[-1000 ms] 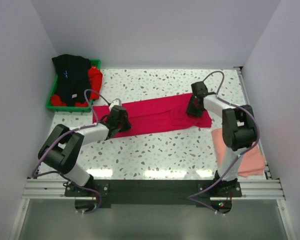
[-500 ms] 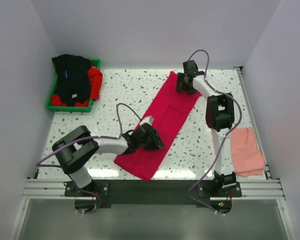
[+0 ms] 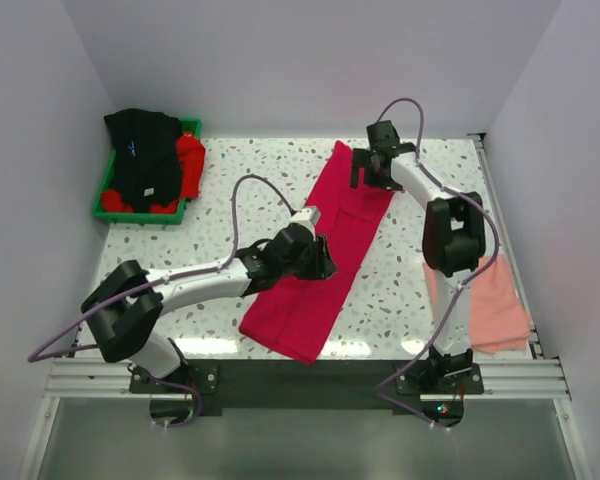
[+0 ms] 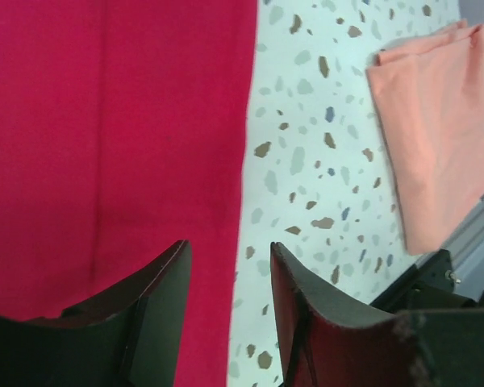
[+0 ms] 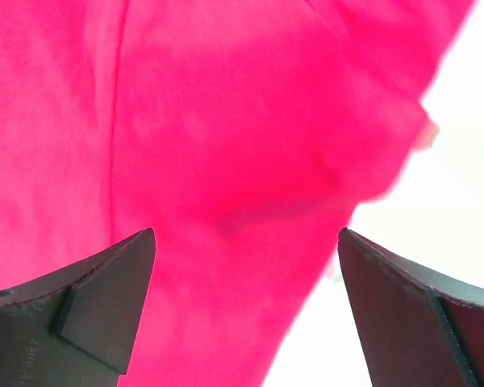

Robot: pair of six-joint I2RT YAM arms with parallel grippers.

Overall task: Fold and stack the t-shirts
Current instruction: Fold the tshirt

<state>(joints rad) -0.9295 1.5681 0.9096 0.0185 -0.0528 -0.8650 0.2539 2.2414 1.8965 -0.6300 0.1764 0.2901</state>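
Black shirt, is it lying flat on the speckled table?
No, the black shirt is heaped in the green tray at the far left, on top of a bright red shirt.

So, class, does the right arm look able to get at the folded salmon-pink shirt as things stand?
Probably yes: the salmon-pink shirt lies uncovered beside that arm's base, and its claw hovers open over the crimson shirt.

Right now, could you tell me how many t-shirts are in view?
4: crimson-pink shirt mid-table, salmon-pink shirt folded near the right edge, black shirt and bright red shirt in the green tray; others may hide beneath.
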